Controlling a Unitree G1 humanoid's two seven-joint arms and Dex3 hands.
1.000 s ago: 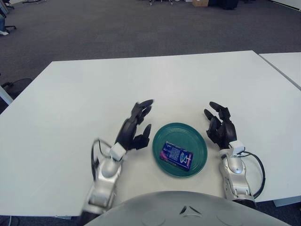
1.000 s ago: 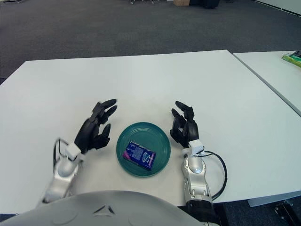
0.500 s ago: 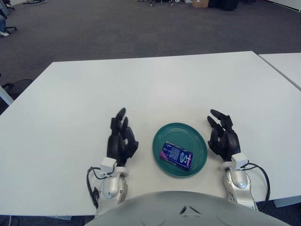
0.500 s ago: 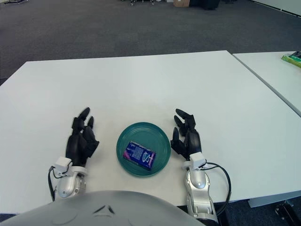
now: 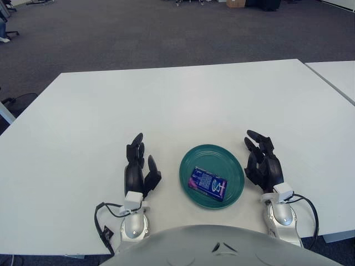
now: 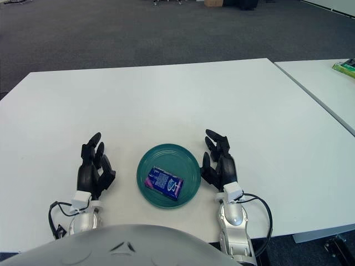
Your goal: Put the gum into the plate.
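On the white table (image 5: 183, 100) there is 1 green plate (image 5: 235, 172) and 1 pack of gum (image 5: 207, 183). There are 2 robot hands, the left hand (image 5: 137, 169) and the right hand (image 5: 263, 163). A 2nd table (image 6: 324, 88) carries 1 green item (image 6: 346, 67)

Bright, even overhead light, diffuse. White bench (image 5: 183, 105) well exposed, no blown-out glare. Shadows soft and short: faint ones just under the plate (image 5: 212, 176) rim and beside each hand. Carpet (image 5: 166, 33) at top of frame darker but still readable. Focus sharp across both views, no motion blur. Slight wide-angle stretch toward the frame edges.
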